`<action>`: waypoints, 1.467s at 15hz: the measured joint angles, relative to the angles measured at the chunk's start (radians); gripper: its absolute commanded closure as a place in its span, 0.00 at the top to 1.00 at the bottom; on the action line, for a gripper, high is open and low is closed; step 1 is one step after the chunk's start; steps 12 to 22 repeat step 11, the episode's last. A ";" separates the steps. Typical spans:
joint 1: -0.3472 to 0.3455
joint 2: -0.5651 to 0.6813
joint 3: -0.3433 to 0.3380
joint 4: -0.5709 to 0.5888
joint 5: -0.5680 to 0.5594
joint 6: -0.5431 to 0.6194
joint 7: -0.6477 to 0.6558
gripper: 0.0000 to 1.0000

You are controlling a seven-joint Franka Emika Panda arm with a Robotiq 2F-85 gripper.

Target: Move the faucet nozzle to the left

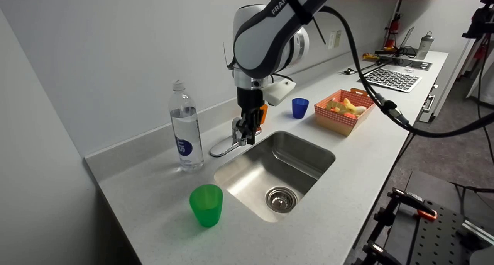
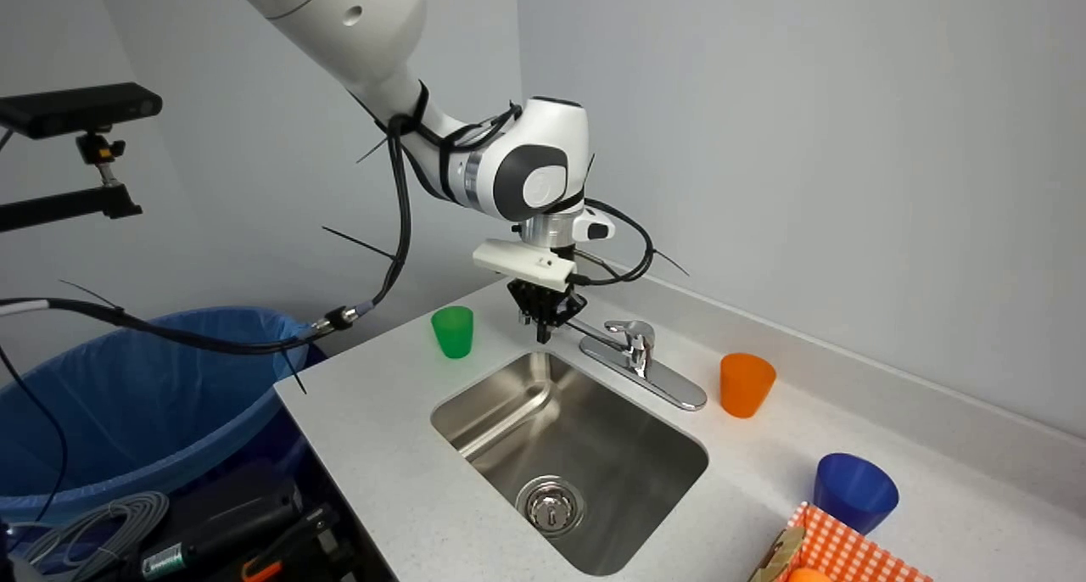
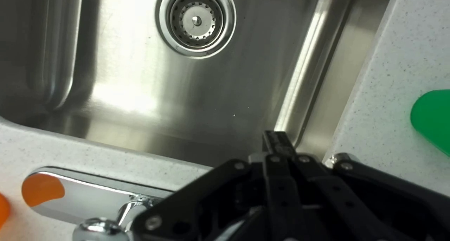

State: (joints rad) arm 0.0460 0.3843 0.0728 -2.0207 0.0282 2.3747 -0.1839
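The faucet nozzle point(image 2: 596, 333) is just beside my hand point(image 3: 279, 141), whose fingers are closed together. The nozzle's tip is near a corner of the sink point(image 2: 607, 455), the green cup point(image 2: 452, 332) beyond it on the desk point(image 2: 399, 412).

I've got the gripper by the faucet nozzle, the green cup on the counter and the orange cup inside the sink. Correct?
Not quite: the orange cup stands on the counter, not in the sink, as an exterior view shows. The gripper by the faucet nozzle and the green cup on the counter are right.
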 measured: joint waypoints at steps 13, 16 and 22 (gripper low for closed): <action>-0.037 0.000 -0.013 0.020 0.006 -0.039 -0.001 0.26; -0.037 0.000 -0.013 0.020 0.006 -0.039 -0.001 0.26; -0.037 0.000 -0.013 0.020 0.006 -0.039 -0.001 0.26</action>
